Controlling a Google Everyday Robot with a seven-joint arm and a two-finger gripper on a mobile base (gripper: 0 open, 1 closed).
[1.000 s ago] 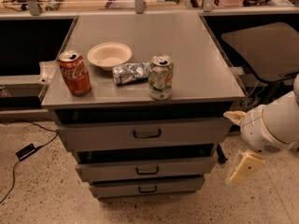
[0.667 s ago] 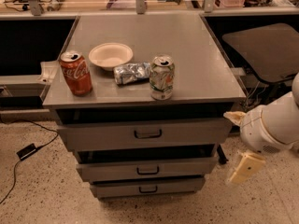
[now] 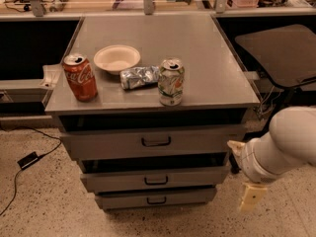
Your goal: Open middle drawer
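The grey metal cabinet has three drawers. The middle drawer [image 3: 197,177] has a medium-height front with a small dark loop handle [image 3: 156,180] at its centre. It sits pushed in, in line with the taller top drawer [image 3: 108,143] and the narrow bottom drawer [image 3: 187,197]. My gripper [image 3: 244,172] is to the right of the cabinet, level with the middle drawer and apart from it. Its cream fingers [image 3: 252,197] are spread open and hold nothing.
On the cabinet top [image 3: 207,58] stand a red cola can [image 3: 80,77], a white bowl [image 3: 117,58], a crushed silver can [image 3: 138,76] and a green-white can [image 3: 171,81]. A dark chair [image 3: 279,51] is at the right. A cable and plug [image 3: 27,160] lie on the speckled floor at the left.
My gripper has moved down and slightly left beside the cabinet. The drawers and the things on top have not moved.
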